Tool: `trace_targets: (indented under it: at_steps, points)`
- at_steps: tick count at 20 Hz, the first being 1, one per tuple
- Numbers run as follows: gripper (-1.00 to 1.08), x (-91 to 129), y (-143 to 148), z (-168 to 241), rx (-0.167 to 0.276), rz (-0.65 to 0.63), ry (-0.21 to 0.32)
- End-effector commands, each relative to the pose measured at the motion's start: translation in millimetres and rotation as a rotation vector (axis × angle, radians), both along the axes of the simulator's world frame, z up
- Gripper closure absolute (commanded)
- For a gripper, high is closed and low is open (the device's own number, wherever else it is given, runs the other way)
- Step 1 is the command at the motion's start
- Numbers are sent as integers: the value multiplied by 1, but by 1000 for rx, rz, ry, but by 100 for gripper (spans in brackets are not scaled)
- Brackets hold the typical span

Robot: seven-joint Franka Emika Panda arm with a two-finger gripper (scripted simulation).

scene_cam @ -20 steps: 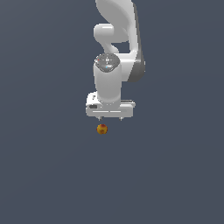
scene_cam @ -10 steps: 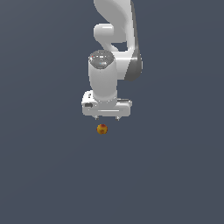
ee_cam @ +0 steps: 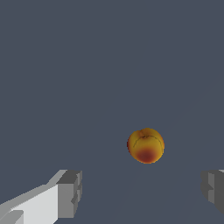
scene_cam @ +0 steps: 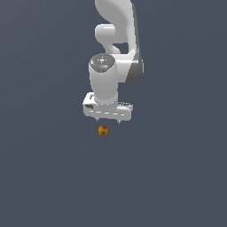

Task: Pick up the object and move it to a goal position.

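your gripper, jaws spread and empty, has shifted slightly sideways over the past second and hovers just above the peach (mid-table, no edge visible); grasp not begun.

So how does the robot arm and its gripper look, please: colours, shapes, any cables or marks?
The arm is glossy white with rounded, bulbous links and a dark grey band at one joint. The gripper is a flat white block with grey, boxy fingertips. No cables show, only a few small marks.
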State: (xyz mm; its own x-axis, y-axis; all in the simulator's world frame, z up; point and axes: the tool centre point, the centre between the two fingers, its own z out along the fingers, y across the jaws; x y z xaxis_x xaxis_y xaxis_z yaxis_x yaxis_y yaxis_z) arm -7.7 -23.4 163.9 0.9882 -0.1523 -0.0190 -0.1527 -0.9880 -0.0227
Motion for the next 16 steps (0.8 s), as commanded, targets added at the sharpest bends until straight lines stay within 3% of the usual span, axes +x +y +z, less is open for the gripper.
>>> trace_targets:
  at_steps: [1,16]
  points:
    - [-92,-1,-1,-3,0,-47,1]
    - [-92,-6,-9,-31,-4,-464,10]
